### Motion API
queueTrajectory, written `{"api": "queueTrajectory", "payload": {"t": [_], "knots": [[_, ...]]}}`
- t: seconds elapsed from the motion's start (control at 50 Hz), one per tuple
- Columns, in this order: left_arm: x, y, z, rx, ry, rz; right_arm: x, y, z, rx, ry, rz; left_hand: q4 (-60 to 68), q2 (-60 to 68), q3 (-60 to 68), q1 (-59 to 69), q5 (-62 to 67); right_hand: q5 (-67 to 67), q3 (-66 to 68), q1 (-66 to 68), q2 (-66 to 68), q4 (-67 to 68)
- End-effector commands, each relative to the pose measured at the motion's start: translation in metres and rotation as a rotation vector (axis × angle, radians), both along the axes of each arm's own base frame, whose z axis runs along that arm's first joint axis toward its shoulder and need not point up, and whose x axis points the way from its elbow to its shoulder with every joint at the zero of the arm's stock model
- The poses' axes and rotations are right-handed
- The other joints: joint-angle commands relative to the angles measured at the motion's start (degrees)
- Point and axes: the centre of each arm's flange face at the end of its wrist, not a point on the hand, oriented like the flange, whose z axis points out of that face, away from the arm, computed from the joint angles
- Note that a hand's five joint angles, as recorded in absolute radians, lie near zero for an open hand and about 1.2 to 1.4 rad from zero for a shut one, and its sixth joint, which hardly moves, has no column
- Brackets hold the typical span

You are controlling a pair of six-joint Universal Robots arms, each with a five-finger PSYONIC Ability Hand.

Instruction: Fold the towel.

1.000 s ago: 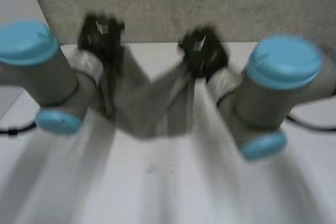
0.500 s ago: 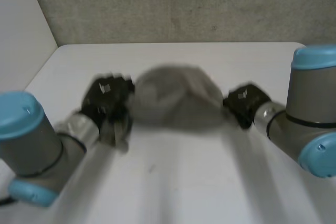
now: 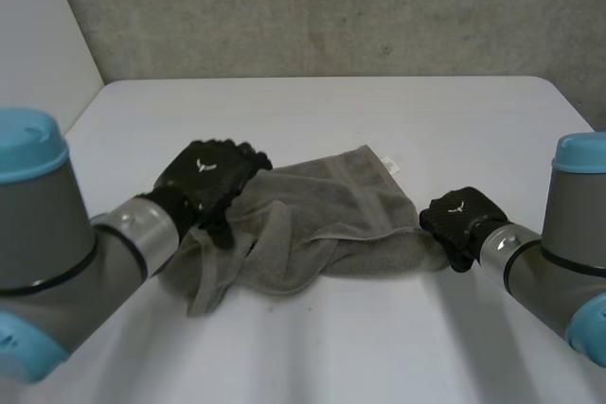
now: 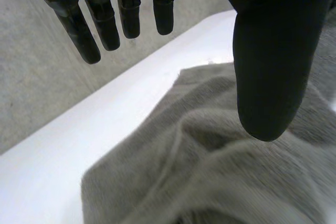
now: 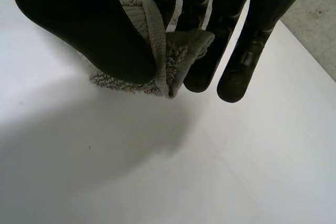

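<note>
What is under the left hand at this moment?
The crumpled grey towel lies under the left hand, whose straight fingers reach out over the towel's edge and the bare white table. Whatever the towel's folds cover on the table cannot be seen.

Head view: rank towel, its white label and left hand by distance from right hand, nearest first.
1. towel: its end is pinched in the right hand.
2. white label: on the towel's far edge.
3. left hand: open, at the towel's opposite end.
</note>
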Motion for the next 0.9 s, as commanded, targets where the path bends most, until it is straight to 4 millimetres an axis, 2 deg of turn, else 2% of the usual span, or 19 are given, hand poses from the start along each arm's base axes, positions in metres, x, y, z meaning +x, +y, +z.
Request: {"api": "queueTrajectory", "payload": {"t": [0.02, 0.22, 0.26, 0.3, 0.36, 0.48, 0.52, 0.58, 0.6, 0.62, 0.66, 0.68, 0.72, 0.74, 0.76, 0.78, 0.8, 0.84, 0.9], "knots": [[-0.019, -0.024, -0.026, 0.066, -0.032, -0.014, 0.000, 0.001, -0.003, 0.010, 0.004, 0.001, 5.5, 5.5, 5.6, 5.5, 5.7, 11.2, 10.5, 1.0, 10.6, 10.3], [-0.045, -0.031, -0.060, 0.125, -0.076, -0.067, 0.001, -0.002, -0.003, 0.001, 0.008, 0.004, 6.9, 6.8, 6.9, 6.9, 7.1, 11.2, 10.5, 1.0, 10.6, 10.3], [-0.046, -0.033, -0.063, 0.138, -0.084, -0.066, 0.001, -0.003, -0.002, -0.002, 0.007, 0.005, 12.8, 12.7, 12.8, 12.8, 13.0, 11.2, 10.5, 1.0, 10.6, 10.3], [-0.047, -0.038, -0.062, 0.149, -0.105, -0.051, 0.003, -0.007, 0.002, -0.023, 0.001, 0.006, 35.7, 35.7, 35.7, 35.7, 35.9, 11.2, 10.5, 1.0, 10.6, 10.3], [-0.047, -0.045, -0.060, 0.136, -0.138, -0.033, 0.006, -0.015, 0.008, -0.048, -0.010, 0.006, 47.9, 47.8, 47.9, 47.9, 48.1, 11.2, 10.5, 1.0, 10.6, 10.3], [-0.049, -0.056, -0.056, 0.069, -0.219, -0.041, 0.017, -0.031, 0.022, -0.117, -0.033, 0.020, 62.0, 62.0, 62.1, 62.0, 62.2, 11.2, 10.5, 1.0, 10.6, 10.3], [-0.050, -0.064, -0.051, 0.026, -0.239, -0.036, 0.027, -0.047, 0.036, -0.194, -0.065, 0.027, 62.0, 62.0, 62.1, 62.0, 62.2, 11.2, 10.5, 1.0, 10.6, 10.3], [-0.056, -0.085, -0.027, -0.114, -0.245, -0.002, 0.033, -0.057, 0.047, -0.257, -0.095, 0.030, 62.0, 62.0, 62.1, 62.0, 62.2, 11.2, 10.5, 1.0, 10.6, 10.3], [-0.061, -0.098, -0.008, -0.200, -0.211, 0.021, 0.045, -0.072, 0.068, -0.386, -0.144, 0.041, 62.0, 62.0, 62.1, 62.0, 62.2, 11.2, 10.5, 1.0, 10.6, 10.3], [-0.061, -0.098, -0.008, -0.201, -0.211, 0.021, 0.045, -0.072, 0.068, -0.388, -0.144, 0.041, 62.0, 62.0, 62.1, 62.0, 62.2, 11.2, 10.5, 1.0, 10.6, 10.3], [-0.073, -0.119, 0.042, -0.413, -0.075, 0.069, 0.059, -0.091, 0.108, -0.631, -0.241, 0.045, 62.0, 62.0, 62.1, 62.0, 62.2, 11.2, 10.5, 1.0, 10.6, 10.3], [-0.073, -0.119, 0.043, -0.414, -0.075, 0.069, 0.059, -0.091, 0.108, -0.633, -0.242, 0.045, 62.0, 62.0, 62.1, 62.0, 62.2, 11.2, 10.5, 1.0, 10.6, 10.3], [-0.077, -0.130, 0.095, -0.614, 0.082, 0.110, 0.064, -0.103, 0.151, -0.878, -0.348, 0.027, 62.0, 62.0, 62.1, 62.0, 62.2, 11.2, 10.5, 1.0, 10.6, 10.3], [-0.077, -0.130, 0.095, -0.615, 0.083, 0.111, 0.064, -0.103, 0.151, -0.879, -0.348, 0.027, 62.0, 62.0, 62.1, 62.0, 62.2, 11.2, 10.5, 1.0, 10.6, 10.3], [-0.076, -0.130, 0.118, -0.684, 0.155, 0.123, 0.063, -0.105, 0.168, -0.970, -0.393, 0.007, 62.0, 62.0, 62.1, 62.0, 62.2, 11.2, 10.5, 1.0, 10.6, 10.3], [-0.076, -0.130, 0.118, -0.685, 0.156, 0.123, 0.063, -0.105, 0.168, -0.971, -0.394, 0.007, 62.0, 62.0, 62.1, 62.0, 62.2, 11.2, 10.5, 1.0, 10.6, 10.3], [-0.074, -0.127, 0.136, -0.726, 0.219, 0.131, 0.061, -0.103, 0.179, -1.019, -0.418, -0.015, 62.0, 62.0, 62.1, 62.0, 62.2, 11.2, 10.5, 1.0, 10.6, 10.3], [-0.072, -0.124, 0.143, -0.726, 0.261, 0.132, 0.059, -0.102, 0.180, -1.015, -0.414, -0.031, 62.0, 62.0, 62.1, 62.0, 62.2, 11.2, 10.5, 1.0, 10.6, 10.3], [-0.068, -0.117, 0.118, -0.579, 0.253, 0.122, 0.056, -0.097, 0.160, -0.917, -0.378, -0.032, 62.0, 62.0, 62.1, 62.0, 62.2, 11.2, 10.5, 1.0, 10.6, 10.3]]}}
